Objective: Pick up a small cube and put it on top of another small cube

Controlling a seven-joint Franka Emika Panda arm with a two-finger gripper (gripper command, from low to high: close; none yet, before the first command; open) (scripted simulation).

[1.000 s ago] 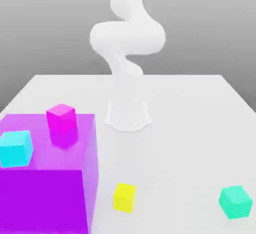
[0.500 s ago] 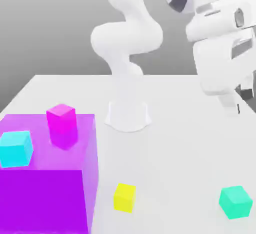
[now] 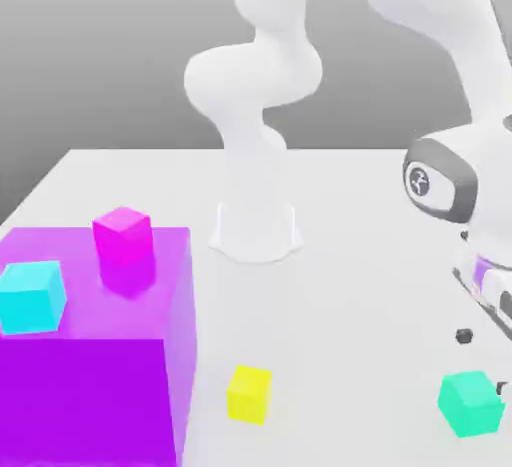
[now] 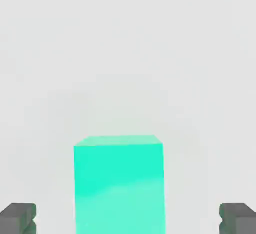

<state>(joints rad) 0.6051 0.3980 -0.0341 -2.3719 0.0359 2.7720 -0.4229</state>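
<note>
Exterior view: the white Panda arm (image 3: 255, 75) bends down over the table (image 3: 350, 195) toward the exterior view's right, w/ the end effector (image 3: 482, 360) hanging just above the teal-green cube (image 3: 470, 403). That cube sits on the table near the front edge, far on the exterior view's right. The yellow cube (image 3: 249, 393) is also near the front, well apart from the teal one, just beside the big purple block (image 3: 95, 375). On top of the purple block there's a magenta cube (image 3: 123, 235) and a cyan cube (image 3: 31, 296), apart from each other.

Hand view: teal-green cube (image 4: 119, 183) sits between the 2 dark fingertips (image 4: 18, 218), w/ clear gaps on both sides, so nothing touching it. End effector (image 4: 128, 219) is spread wide, not pinching anything. Cube looks upright and flat on the table (image 4: 125, 52), 1 face toward the cam.
</note>
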